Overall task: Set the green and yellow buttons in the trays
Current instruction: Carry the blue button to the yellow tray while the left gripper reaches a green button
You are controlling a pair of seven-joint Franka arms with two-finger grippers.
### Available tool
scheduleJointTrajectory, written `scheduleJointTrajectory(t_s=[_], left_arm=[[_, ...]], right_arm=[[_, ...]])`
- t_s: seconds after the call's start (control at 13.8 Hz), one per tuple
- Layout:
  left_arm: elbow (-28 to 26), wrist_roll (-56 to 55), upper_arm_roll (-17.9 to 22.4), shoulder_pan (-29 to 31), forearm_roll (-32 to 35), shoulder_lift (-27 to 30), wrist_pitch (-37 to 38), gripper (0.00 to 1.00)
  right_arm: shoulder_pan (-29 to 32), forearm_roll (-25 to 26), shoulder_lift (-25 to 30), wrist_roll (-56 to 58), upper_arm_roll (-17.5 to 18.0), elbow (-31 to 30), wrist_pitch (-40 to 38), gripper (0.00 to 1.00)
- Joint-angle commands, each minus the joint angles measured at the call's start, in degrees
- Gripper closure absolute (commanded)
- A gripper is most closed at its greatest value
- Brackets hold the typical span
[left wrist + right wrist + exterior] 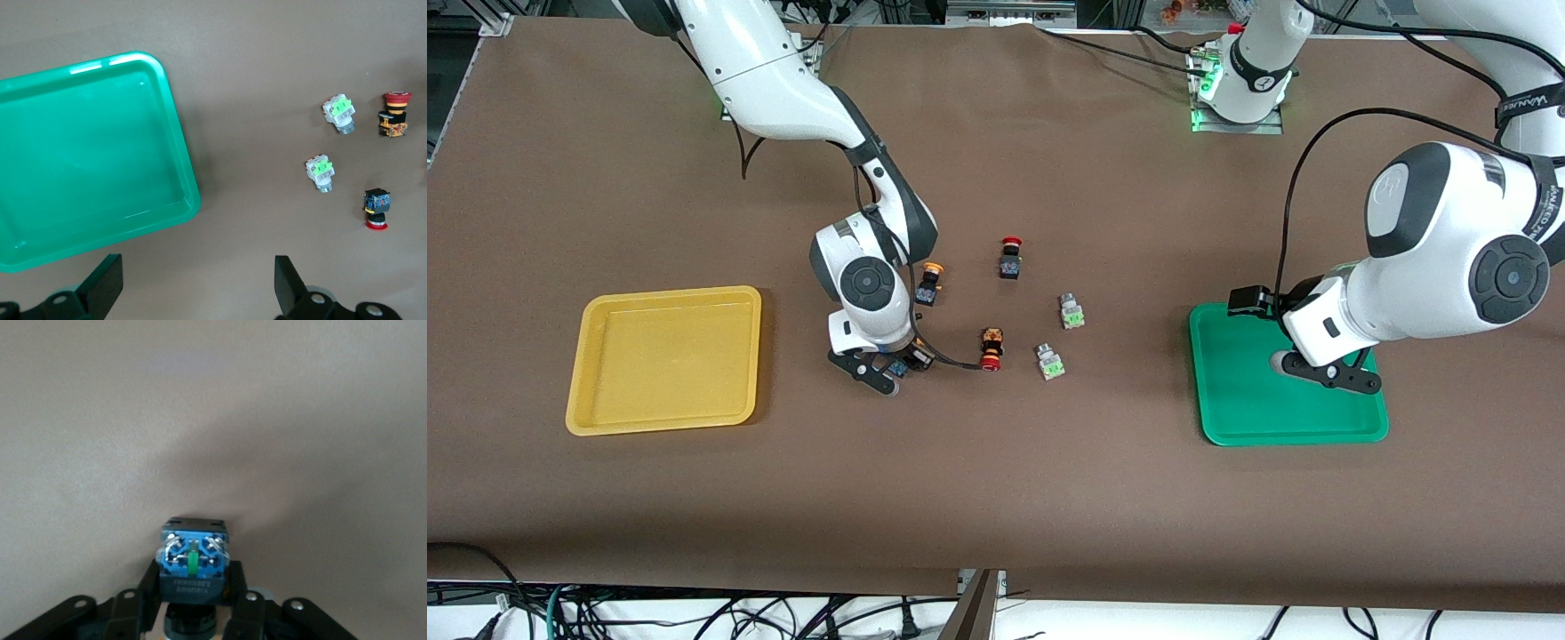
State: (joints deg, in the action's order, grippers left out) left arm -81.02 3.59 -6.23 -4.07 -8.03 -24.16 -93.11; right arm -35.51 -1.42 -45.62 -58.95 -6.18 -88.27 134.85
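My right gripper [891, 366] is down at the table between the yellow tray [605, 391] and the loose buttons, shut on a dark-bodied button [193, 561] with a blue contact block; its cap is hidden. A second dark button with a yellow-orange cap [930, 283] stands just beside that arm's wrist. Two pale grey switches with green parts [1072, 311] [1050, 361] lie toward the green tray [1227, 418]. They also show in the left wrist view [338, 113] [320, 173]. My left gripper [1327, 373] hangs open and empty over the green tray [188, 180].
A dark button with a red cap [1010, 258] and a red-and-orange button [991, 348] lie among the others. A black cable runs from the right wrist toward the red-and-orange button. Brown table surface surrounds both trays.
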Motion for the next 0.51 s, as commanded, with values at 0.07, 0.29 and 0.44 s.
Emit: scheduleJointTrajectory(t_s=[0.07,0.29,0.44], left_arm=[[0.6,2.1,0.2,-0.1,-1.6,-0.3,1.8,0.0],[-1.1,-9.9,0.1,-0.3,-8.0,-0.4,1.4,0.0],[-1.9,-21.9,-0.2,-5.0,-6.8,-1.1,0.5,0.0]], right_arm=[[7.4,-0.5,6.2,15.6,-0.1,0.0,-9.2,1.0],[16.1,-0.8,10.5,31.7,-0.3,-0.1,-17.5,1.0],[19.4,-0.2,11.2,39.5,-2.3,-0.3,-20.1,1.0]])
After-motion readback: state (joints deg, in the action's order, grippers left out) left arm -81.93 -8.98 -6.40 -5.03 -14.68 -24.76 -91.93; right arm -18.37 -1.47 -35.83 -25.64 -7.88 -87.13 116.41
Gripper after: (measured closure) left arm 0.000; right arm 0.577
